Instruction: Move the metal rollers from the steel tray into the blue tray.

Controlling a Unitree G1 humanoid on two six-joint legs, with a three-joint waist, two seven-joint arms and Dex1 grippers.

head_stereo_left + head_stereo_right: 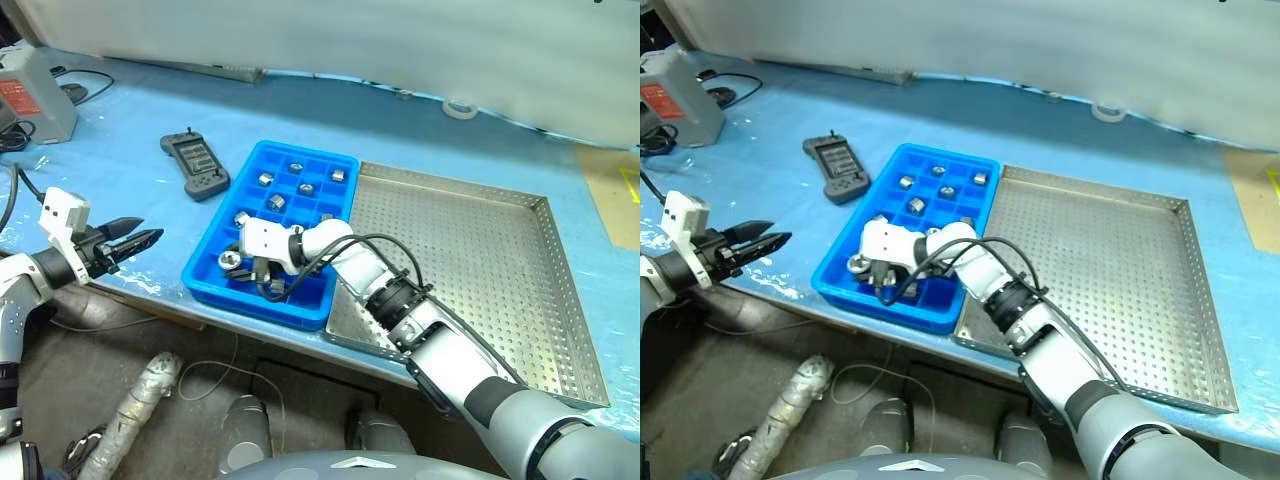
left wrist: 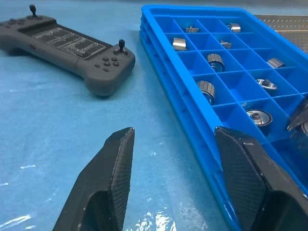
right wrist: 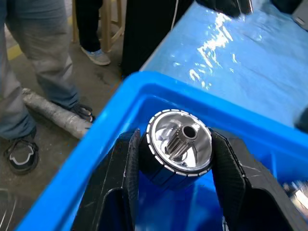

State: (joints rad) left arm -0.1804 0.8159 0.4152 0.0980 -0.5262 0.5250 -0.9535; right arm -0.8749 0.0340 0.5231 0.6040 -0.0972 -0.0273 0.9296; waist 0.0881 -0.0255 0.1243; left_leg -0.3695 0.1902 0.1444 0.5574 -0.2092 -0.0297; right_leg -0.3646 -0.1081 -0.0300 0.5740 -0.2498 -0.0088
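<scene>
While the right gripper (image 3: 175, 159) is clenching a metal roller (image 3: 178, 147) over the blue tray's (image 1: 262, 305) near corner, the left gripper (image 2: 173, 159) is hovering off its side, jaws released. Its exact compartment is seemingly unclear.

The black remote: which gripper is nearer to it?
Left. The left gripper, open, hovers beside the table's near edge, not far from the remote. The right gripper is over the blue tray, holding a roller.

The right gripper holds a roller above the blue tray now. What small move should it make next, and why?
Probably lower slightly and open the fingers. The right gripper is shut on a metal roller and already hangs over the near end of the blue tray, just inside its rim. The steel tray looks empty, so only the release seems left. The left gripper is open, off to the side.
</scene>
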